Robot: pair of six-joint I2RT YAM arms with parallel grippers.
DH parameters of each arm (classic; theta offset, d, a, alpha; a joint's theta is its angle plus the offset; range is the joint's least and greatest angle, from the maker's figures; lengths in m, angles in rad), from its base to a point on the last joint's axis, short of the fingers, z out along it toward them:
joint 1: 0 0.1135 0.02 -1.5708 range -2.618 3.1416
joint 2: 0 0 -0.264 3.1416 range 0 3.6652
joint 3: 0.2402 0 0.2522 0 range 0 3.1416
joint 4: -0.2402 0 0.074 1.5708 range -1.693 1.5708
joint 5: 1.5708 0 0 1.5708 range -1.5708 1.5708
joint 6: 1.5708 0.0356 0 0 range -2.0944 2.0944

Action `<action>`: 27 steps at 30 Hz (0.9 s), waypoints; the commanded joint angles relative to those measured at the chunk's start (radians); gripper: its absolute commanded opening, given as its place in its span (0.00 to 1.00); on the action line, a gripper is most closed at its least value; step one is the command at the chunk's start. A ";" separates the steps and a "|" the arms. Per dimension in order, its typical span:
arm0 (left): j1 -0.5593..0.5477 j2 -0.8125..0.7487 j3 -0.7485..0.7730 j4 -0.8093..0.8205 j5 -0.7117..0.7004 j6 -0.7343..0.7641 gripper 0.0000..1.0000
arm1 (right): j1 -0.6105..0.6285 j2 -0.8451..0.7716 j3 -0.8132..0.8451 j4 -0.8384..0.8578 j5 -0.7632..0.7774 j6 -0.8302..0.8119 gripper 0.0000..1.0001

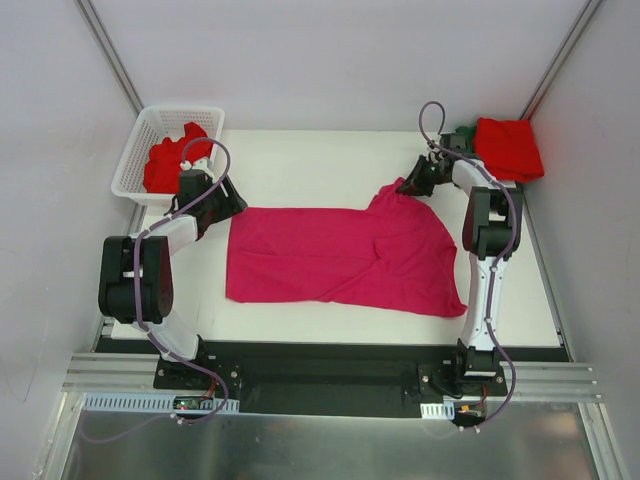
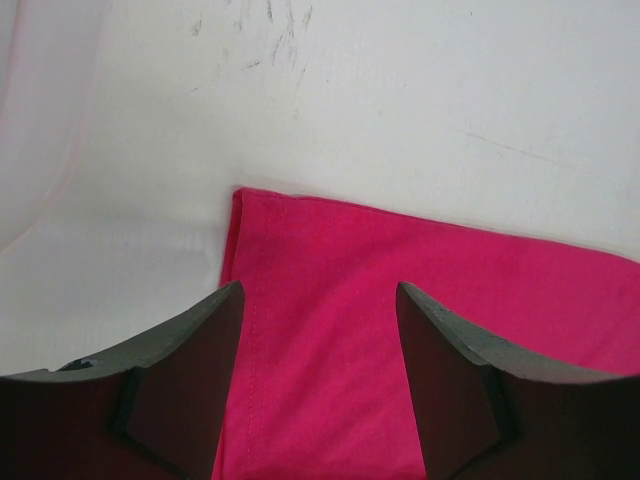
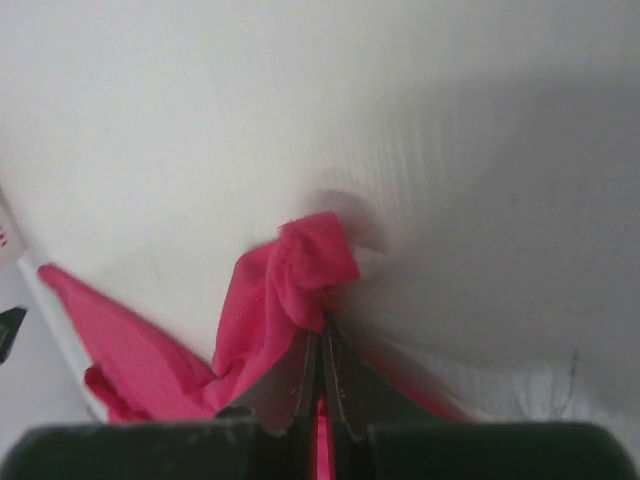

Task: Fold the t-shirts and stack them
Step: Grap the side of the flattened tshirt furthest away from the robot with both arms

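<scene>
A magenta-pink t-shirt (image 1: 340, 258) lies spread on the white table (image 1: 300, 165). My left gripper (image 1: 232, 205) is open just above the shirt's far left corner (image 2: 300, 260), a finger on each side, holding nothing. My right gripper (image 1: 410, 187) is shut on a bunched far right corner of the pink shirt (image 3: 310, 265) and holds it at the table. A red t-shirt (image 1: 172, 160) lies crumpled in the white basket (image 1: 140, 150). A folded red t-shirt (image 1: 507, 148) lies at the far right on a dark green one (image 1: 464, 130).
The white lattice basket stands at the table's far left corner, close to my left arm. The folded stack sits at the far right corner behind my right arm. Grey walls close in on both sides.
</scene>
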 commanded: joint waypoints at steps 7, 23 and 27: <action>-0.004 -0.044 0.024 0.025 0.029 -0.009 0.62 | 0.020 -0.275 -0.239 0.083 -0.015 -0.030 0.01; -0.004 -0.042 0.019 0.034 0.039 -0.015 0.60 | 0.172 -0.561 -0.569 -0.052 0.080 -0.089 0.01; -0.004 -0.033 0.019 0.036 0.042 -0.018 0.59 | 0.248 -0.627 -0.659 -0.095 0.109 -0.100 0.01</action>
